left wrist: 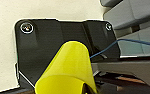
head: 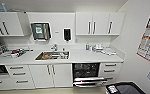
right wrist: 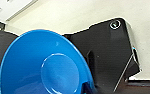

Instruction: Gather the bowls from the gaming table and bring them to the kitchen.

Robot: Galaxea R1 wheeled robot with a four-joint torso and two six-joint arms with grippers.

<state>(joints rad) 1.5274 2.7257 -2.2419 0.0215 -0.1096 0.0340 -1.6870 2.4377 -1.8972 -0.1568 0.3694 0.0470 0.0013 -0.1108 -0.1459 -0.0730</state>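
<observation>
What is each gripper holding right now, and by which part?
Left wrist view: yellow bowl. Right wrist view: blue bowl. Each looks held at its rim, but the fingers cannot be made out.

White wall cabinets [head: 99,23], steel sink [head: 52,55], open dishwasher [head: 86,74]

worktop [head: 86,57] right of sink [head: 52,55]: some white items | left end: cluttered, seemingly dishes [head: 14,52] | below: dishwasher door [head: 89,81] ajar
</observation>
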